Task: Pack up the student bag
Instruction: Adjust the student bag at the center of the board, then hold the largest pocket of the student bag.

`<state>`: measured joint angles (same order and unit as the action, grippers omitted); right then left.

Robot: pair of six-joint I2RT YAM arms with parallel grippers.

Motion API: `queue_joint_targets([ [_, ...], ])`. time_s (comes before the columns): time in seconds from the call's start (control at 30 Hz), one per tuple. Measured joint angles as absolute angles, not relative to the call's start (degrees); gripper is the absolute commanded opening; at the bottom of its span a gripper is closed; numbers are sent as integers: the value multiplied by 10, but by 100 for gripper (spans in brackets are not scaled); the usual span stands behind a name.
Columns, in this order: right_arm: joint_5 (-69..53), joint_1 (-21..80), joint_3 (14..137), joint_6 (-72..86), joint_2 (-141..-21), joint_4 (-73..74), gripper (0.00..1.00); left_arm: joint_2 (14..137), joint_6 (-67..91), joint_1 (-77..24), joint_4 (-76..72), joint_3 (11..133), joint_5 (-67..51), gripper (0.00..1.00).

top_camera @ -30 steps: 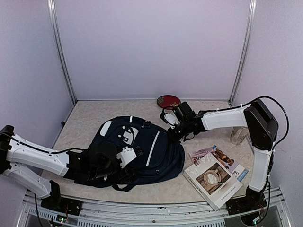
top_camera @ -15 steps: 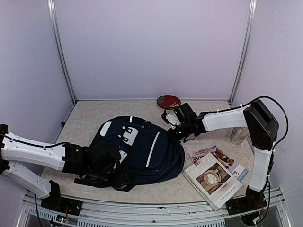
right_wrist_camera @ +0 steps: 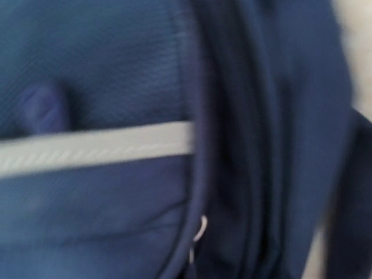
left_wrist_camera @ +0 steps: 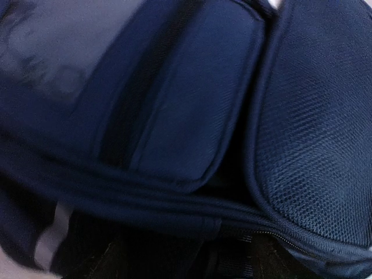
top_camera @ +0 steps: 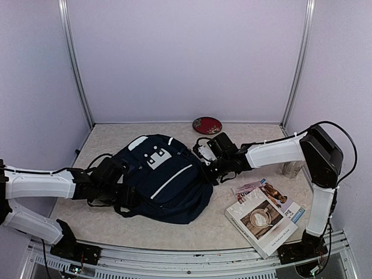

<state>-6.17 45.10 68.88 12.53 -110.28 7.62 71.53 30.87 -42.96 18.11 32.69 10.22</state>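
On the worktop (top_camera: 110, 224), the student bag (top_camera: 168, 186) lies between both arms, long axis running far-left to near-right. Books (top_camera: 264, 216) sit nearer the right arm. The right tool (top_camera: 209, 165), fingers together, meets its right edge. The left tool (top_camera: 118, 188) is at its left edge, spread unclear.
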Motion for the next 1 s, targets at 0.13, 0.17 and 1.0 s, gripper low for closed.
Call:
queue_joint_targets([
  [0.13, -85, 499, 687, 162, -1101, 66, 0, 658, 294, -356, 163, 308, 172, 72],
  [0.17, -98, 515, 686, 171, -1101, 61, 0, 638, 287, -357, 145, 309, 190, 70],
  [1.0, -219, 564, 656, 221, -1098, -3, 0, 806, -36, -653, 60, 371, 263, 43],
])
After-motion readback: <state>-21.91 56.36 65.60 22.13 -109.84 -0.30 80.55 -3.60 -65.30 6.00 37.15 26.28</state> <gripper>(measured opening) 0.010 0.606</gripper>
